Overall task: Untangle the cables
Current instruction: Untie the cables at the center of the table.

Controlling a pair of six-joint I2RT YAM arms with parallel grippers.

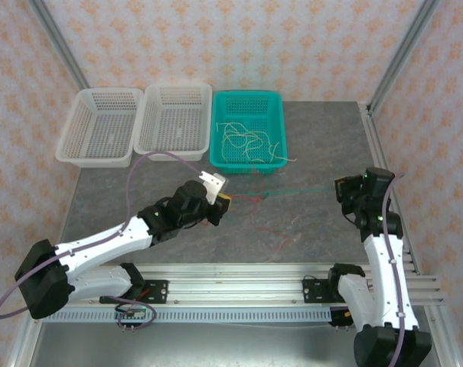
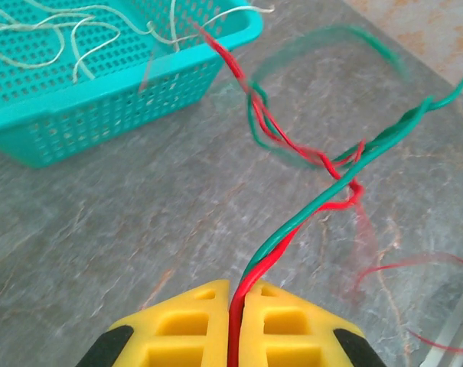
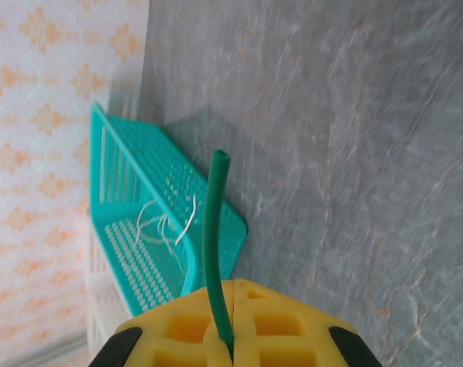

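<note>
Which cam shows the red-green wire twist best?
Left wrist: the twist is close up, red and green wires running from the left gripper. Top external has it as faint thin lines. Right wrist has the green wire's end, clamped in the right gripper.

On the left wrist view a loop of green cable (image 2: pixel 330 32) is smeared with blur, the basket (image 2: pixel 101 107) runs off the top and left edges, and the red cable (image 2: pixel 231 61) disappears between the pressed-together fingers of the left gripper (image 2: pixel 237 294)
</note>
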